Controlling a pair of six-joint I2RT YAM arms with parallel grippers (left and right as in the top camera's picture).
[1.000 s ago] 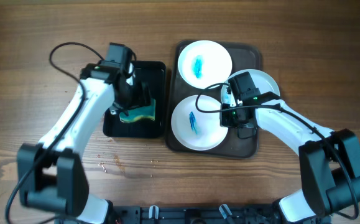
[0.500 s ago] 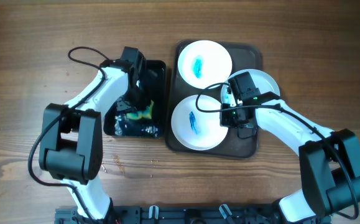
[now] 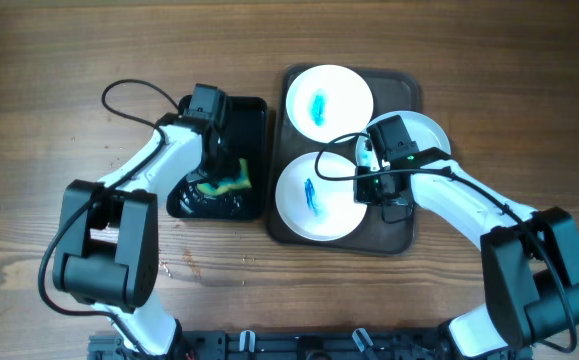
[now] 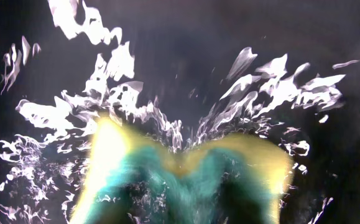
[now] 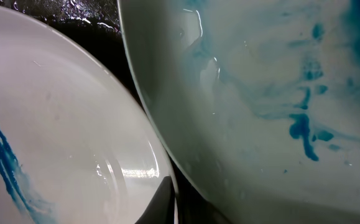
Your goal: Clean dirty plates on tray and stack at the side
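Observation:
Three white plates with blue smears are on the dark brown tray (image 3: 407, 236): a rear plate (image 3: 329, 100), a front plate (image 3: 314, 200) and a right plate (image 3: 425, 134). The right plate (image 5: 260, 93) sits higher and overlaps the front plate (image 5: 55, 124). My right gripper (image 3: 376, 186) is shut on the front plate's rim where the two plates meet. Only one dark finger (image 5: 163, 200) shows. My left gripper (image 3: 219, 166) is closing on a yellow and green sponge (image 3: 231, 183) in the wet black tray (image 3: 254, 115). The sponge (image 4: 186, 165) is pinched into a fold.
The glossy black tray lies just left of the brown tray, with water on its floor (image 4: 186, 56). Bare wooden table (image 3: 69, 60) surrounds both trays. Cables loop above each arm.
My left gripper is closing on the sponge and squeezing it into a fold, shifting a little within the black tray. The right arm and the plates have not moved.

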